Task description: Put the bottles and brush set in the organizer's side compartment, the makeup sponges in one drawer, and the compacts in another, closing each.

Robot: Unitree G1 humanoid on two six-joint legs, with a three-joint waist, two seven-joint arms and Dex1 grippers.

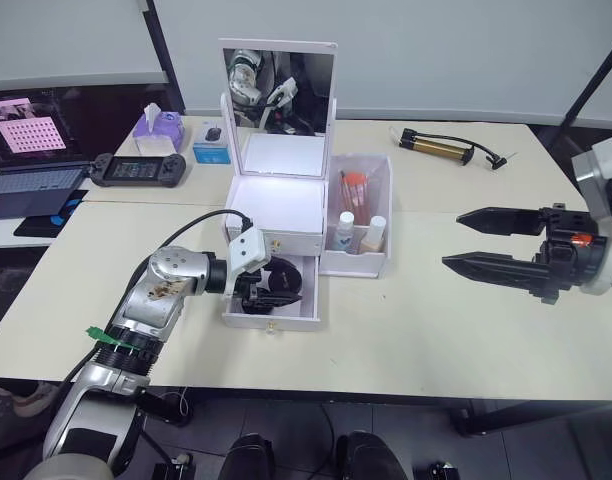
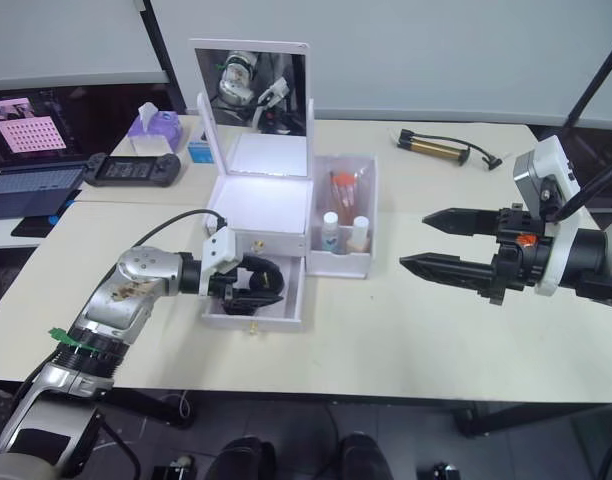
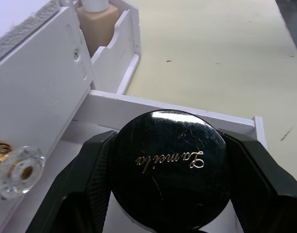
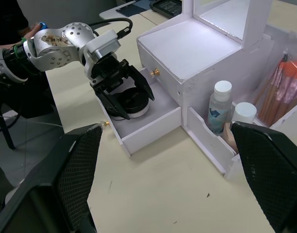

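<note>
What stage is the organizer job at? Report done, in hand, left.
Done: both bottles and the brush set stand in the organizer's side compartment; the upper drawer is shut, its contents hidden. In hand: the left gripper holds a black compact over the open lower drawer. Left: release it, shut that drawer. The right gripper waits open, empty.

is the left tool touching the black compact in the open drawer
Touching. The left wrist view shows the left tool with both fingers pressed against the sides of the compact, no gap.
</note>
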